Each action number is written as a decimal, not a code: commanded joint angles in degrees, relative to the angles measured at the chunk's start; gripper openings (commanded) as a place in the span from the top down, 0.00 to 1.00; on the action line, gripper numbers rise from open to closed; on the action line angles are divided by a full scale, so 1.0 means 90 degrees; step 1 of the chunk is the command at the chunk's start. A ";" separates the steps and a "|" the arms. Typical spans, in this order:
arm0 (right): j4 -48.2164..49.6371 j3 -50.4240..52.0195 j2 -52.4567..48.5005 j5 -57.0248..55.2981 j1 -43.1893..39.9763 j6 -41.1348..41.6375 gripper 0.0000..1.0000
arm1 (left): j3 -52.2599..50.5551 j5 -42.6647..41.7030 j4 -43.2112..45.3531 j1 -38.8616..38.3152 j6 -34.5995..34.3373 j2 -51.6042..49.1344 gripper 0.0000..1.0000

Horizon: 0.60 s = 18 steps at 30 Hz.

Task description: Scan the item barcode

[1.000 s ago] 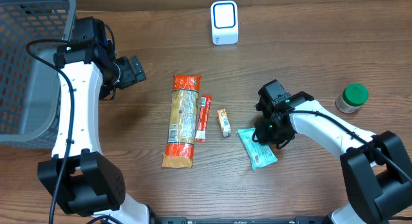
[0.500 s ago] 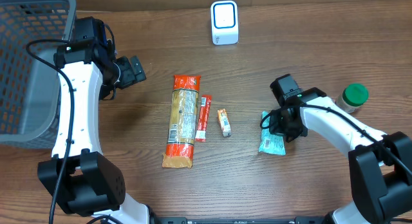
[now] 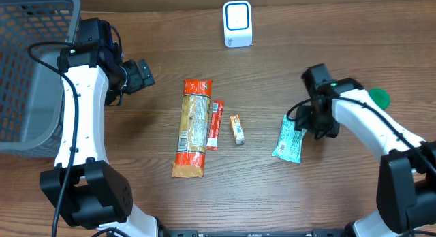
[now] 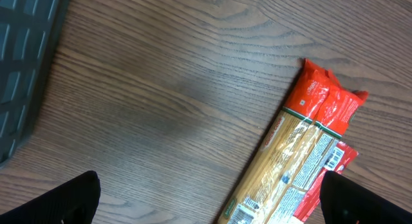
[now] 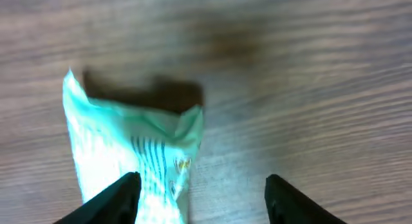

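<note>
The right gripper (image 5: 205, 199) is spread open with nothing held, teal packet (image 5: 132, 150) seen right beside one finger; the left gripper (image 3: 141, 74) is opened wide too.

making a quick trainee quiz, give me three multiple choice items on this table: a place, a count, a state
1. Where is the white box-shaped scanner? A in the grey basket; B beyond the packets, at the top of the overhead view; C beside the green lid.
2. How many packets are on the wooden table? A two; B four; C six.
3. How is the left gripper? A open, empty; B shut on pasta; C shut on the scanner.
Key: 1B, it stands alone above the row; 2B, long orange pasta packet, slim red stick packet, small orange packet, crumpled teal packet; 3A, fingertips wide apart over wood.
</note>
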<state>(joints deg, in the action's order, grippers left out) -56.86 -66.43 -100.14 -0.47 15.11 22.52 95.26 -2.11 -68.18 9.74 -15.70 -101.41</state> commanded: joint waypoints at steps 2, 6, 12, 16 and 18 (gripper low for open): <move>0.0068 -0.0121 -0.0041 0.0891 -0.0396 -0.0493 0.36 | 0.0109 0.0022 -0.0012 -0.0041 0.0102 -0.0015 0.00; 0.0163 -0.0119 -0.0073 0.1761 -0.0610 -0.1110 0.36 | 0.0109 0.0022 -0.0012 -0.0041 0.0102 -0.0015 0.00; 0.0559 0.0078 -0.0192 0.1943 -0.0597 -0.1229 0.36 | 0.0109 0.0022 -0.0012 -0.0041 0.0102 -0.0015 0.00; 0.1078 0.0452 -0.0192 0.1868 -0.0600 -0.1224 0.36 | 0.0109 0.0022 -0.0012 -0.0041 0.0102 -0.0015 0.00; 0.1430 0.0665 -0.0192 0.1744 -0.0600 -0.1224 0.36 | 0.0109 0.0022 -0.0012 -0.0041 0.0102 -0.0015 0.00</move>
<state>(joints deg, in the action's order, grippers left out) -46.39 -62.96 -101.30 15.64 9.52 12.29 95.26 -2.11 -68.16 9.74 -15.70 -101.41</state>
